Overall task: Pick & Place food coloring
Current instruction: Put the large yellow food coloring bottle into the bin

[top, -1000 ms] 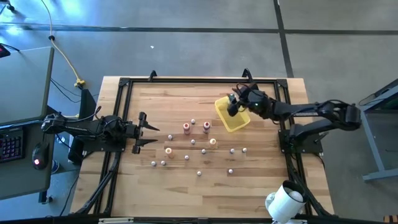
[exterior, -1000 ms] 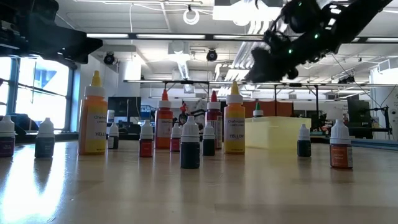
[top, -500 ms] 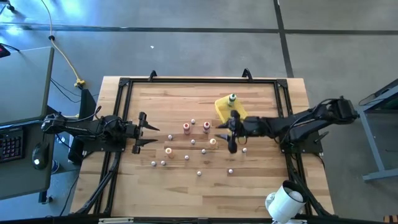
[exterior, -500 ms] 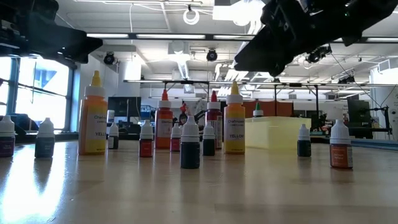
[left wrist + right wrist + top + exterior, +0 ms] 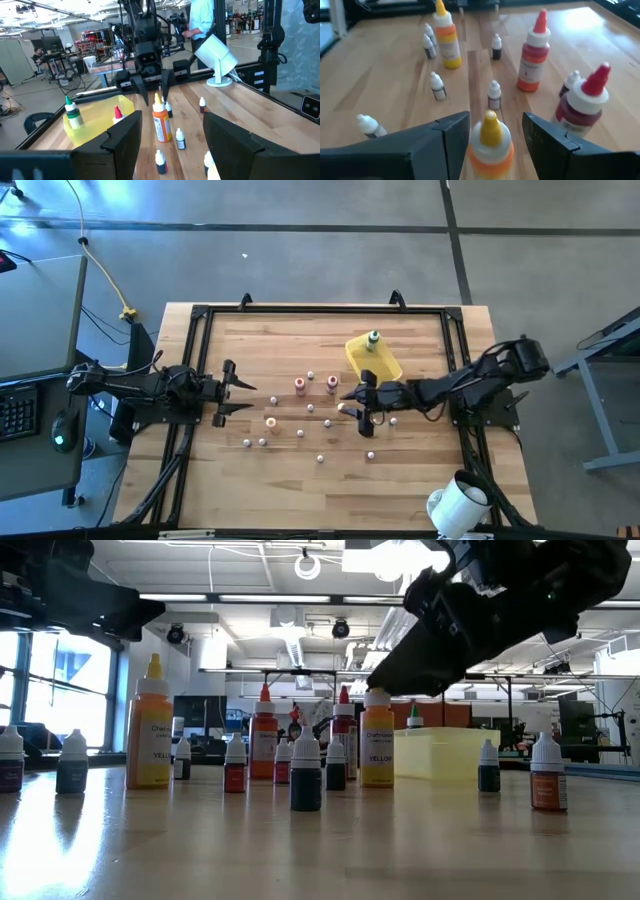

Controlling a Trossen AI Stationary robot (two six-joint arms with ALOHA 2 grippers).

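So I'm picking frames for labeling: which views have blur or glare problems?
Right wrist view: the yellow-capped bottle between the right gripper fingers is soft, the far bottles sharper. Low view: ceiling lights glare, the arm a dark silhouette. High view: evenly lit.

The food coloring bottles (image 5: 320, 420) stand upright, scattered over the middle of the wooden counter (image 5: 230, 480). Most are tiny, with white caps and dark or red contents. Taller ones rise among them: two yellow-orange bottles (image 5: 151, 725) with pointed yellow caps and two red ones (image 5: 534, 55) with red tips. A green-capped bottle (image 5: 373, 338) stands in the yellow tray (image 5: 388, 366).
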